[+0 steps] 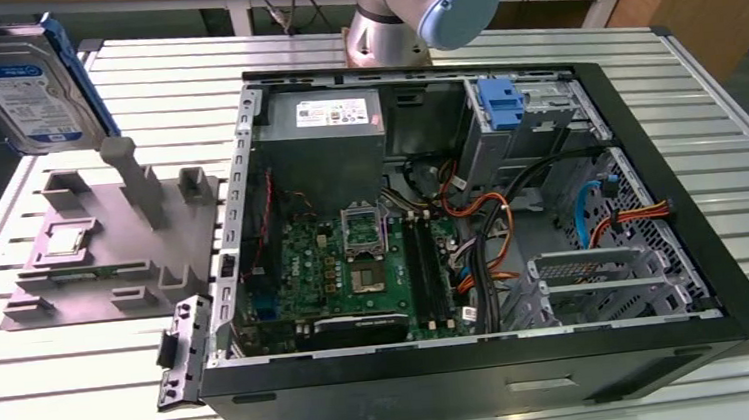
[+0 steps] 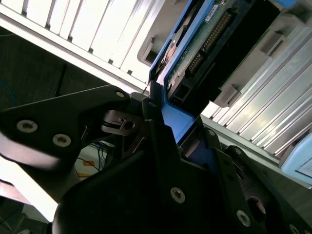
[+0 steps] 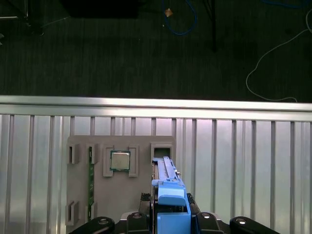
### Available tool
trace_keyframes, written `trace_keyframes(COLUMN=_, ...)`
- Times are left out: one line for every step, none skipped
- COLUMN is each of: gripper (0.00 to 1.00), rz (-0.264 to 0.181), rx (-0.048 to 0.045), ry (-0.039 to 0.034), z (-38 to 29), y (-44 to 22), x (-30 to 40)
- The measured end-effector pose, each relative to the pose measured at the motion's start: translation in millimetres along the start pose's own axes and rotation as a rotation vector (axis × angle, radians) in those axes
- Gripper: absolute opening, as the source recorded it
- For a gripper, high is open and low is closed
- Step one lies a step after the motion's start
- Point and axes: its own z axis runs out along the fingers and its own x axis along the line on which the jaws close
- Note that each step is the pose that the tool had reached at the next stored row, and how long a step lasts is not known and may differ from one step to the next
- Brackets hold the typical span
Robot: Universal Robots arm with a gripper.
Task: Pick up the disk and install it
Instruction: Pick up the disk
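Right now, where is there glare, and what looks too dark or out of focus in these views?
Exterior view: even light, the disk clear, the computer case interior in shadow. First wrist view: a bright glare band along the table edge, dark floor beyond. Second wrist view: the end effector, closed on the disk, is dark and soft, with a blown-out white patch beside it.

We saw the computer case [image 1: 495, 381] open on top, but orange and black cables [image 1: 494, 223] crossed its middle. Beside it, the grey fixture [image 1: 85, 263] raised upright posts [image 1: 132, 184] just below the disk [image 1: 24, 92]; bare table slats [image 1: 68, 395] lay free.
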Motion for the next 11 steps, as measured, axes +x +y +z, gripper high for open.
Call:
trace_keyframes(gripper=0.36, rz=0.000, rx=0.0000, ry=0.0000, z=-0.9, y=0.0, x=0.0)
trace_keyframes(gripper=0.36, rz=0.000, rx=0.0001, ry=0.0000, z=-1.6, y=0.0, x=0.0)
trace_keyframes(gripper=0.36, rz=0.000, rx=0.0000, ry=0.0001, z=-2.4, y=0.0, x=-0.1)
trace_keyframes(gripper=0.36, rz=0.000, rx=-0.0001, ry=0.0000, z=-3.3, y=0.0, x=-0.1)
trace_keyframes(gripper=0.36, rz=0.000, rx=0.0000, ry=0.0001, z=-3.9, y=0.0, x=-0.1)
trace_keyframes(gripper=0.36, rz=0.000, rx=0.0000, ry=0.0000, z=-4.2, y=-0.1, x=-0.2)
trace_keyframes(gripper=0.36, rz=0.000, rx=0.0000, ry=0.0001, z=-4.5, y=-0.1, x=-0.1)
trace_keyframes(gripper=0.36, rz=0.000, rx=0.0001, ry=0.0000, z=-5.0, y=-0.1, x=-0.2)
trace_keyframes(gripper=0.36, rz=0.000, rx=-0.0001, ry=0.0002, z=-5.8, y=-0.1, x=-0.2)
trace_keyframes(gripper=0.36, rz=0.000, rx=-0.0001, ry=0.0002, z=-6.7, y=-0.1, x=-0.2)
trace_keyframes(gripper=0.36, rz=0.000, rx=-0.0002, ry=0.0003, z=-7.7, y=-0.1, x=-0.2)
